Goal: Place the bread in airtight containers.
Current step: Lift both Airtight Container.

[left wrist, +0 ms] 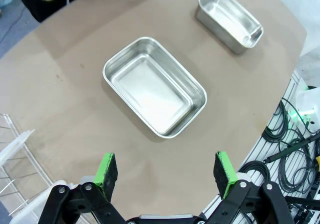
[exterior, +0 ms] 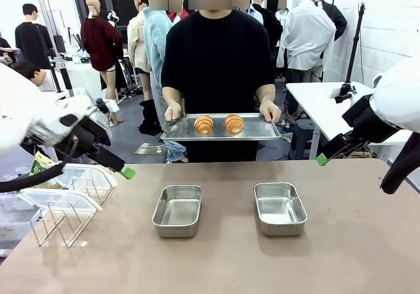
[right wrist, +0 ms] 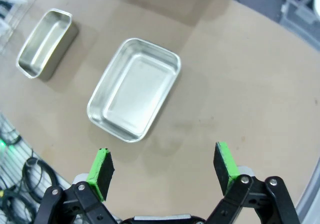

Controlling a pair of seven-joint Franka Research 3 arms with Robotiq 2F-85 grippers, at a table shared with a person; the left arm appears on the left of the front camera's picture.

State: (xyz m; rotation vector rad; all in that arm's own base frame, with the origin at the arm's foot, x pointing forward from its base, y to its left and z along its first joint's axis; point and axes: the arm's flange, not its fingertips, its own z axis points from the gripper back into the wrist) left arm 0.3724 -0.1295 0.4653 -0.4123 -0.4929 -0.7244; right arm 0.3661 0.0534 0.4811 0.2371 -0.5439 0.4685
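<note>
Bread (exterior: 204, 124), two ridged golden rolls, lies side by side on a perforated tray (exterior: 259, 131). A person's hands (exterior: 270, 112) hold the tray beyond the far edge of the bench (exterior: 223, 261), well apart from the left fingers (left wrist: 107, 170) and the right fingers (right wrist: 101, 166). Left fingers are spread wide above the bench and grip nothing; one steel tin (left wrist: 155, 86) sits uncovered just ahead of them. Right fingers are equally spread and unloaded, with the second tin (right wrist: 134, 89) uncovered just ahead of them.
</note>
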